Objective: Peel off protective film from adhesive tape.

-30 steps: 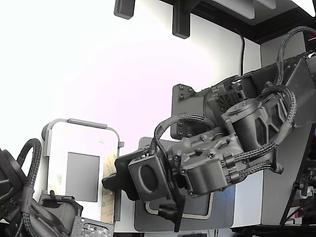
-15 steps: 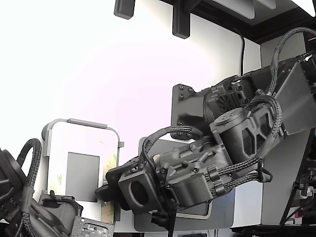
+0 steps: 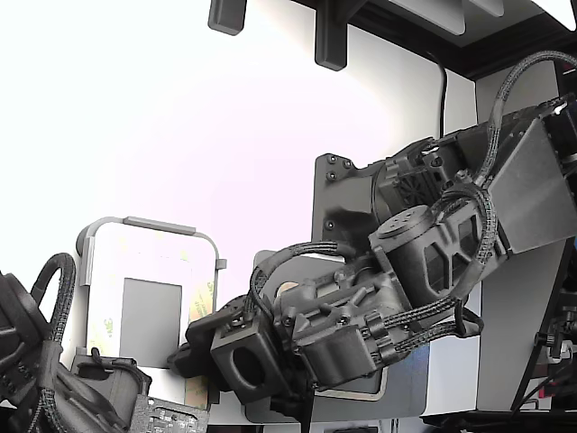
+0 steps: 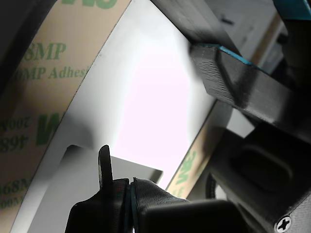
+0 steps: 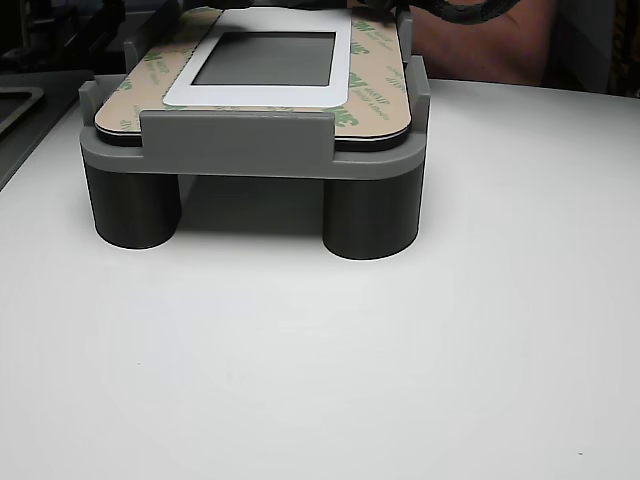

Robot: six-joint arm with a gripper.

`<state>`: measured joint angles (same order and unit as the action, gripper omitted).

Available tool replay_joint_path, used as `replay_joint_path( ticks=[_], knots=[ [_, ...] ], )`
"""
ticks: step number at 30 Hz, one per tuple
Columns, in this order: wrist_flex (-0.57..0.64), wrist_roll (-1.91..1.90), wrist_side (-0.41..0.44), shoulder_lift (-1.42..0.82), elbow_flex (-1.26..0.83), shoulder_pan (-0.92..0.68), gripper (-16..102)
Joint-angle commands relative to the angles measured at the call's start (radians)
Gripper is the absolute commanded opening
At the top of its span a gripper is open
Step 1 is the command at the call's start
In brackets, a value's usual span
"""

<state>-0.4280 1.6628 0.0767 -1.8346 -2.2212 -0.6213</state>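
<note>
Wrist view puts me right up against the claw (image 4: 160, 121): one dark finger (image 4: 243, 82) with a teal-edged pad cuts across from above, and a second dark tip (image 4: 104, 167) pokes up from below. They stand apart over a bright white panel (image 4: 150, 92), and nothing shows between them. Whether they have pinched anything I cannot tell. Beside the panel runs the protective film (image 4: 34, 97), tan with green lettering, lying flat, and another stretch of it shows near the second tip.

Further back, the other view shows the white desk (image 5: 320, 370) bare at its near edge. Toward the far edge stands a grey fixture (image 5: 240, 145) on round legs. On it lies the plate with the film forming a tan border around the white panel with its dark grey rectangle (image 5: 265, 58).

From the exterior view, the arm (image 3: 433, 244) reaches down from the exterior view's right. Its claw end (image 3: 180, 361) is at the film strip on the fixture's edge on the exterior view's right, low on the plate. A second arm (image 3: 36, 361) sits at the bottom of the exterior view's left.
</note>
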Motion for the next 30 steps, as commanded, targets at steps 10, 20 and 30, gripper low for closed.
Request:
replay_joint_path(
  ticks=[10, 20, 30],
  knots=[
    [0.021, 0.011, 0.003, 0.037, 0.069, -0.014, -10],
    [0.012, 0.006, 0.005, 0.057, 0.080, -0.023, -10],
    [0.011, 0.015, 0.002, 0.061, 0.081, -0.025, -10]
  ],
)
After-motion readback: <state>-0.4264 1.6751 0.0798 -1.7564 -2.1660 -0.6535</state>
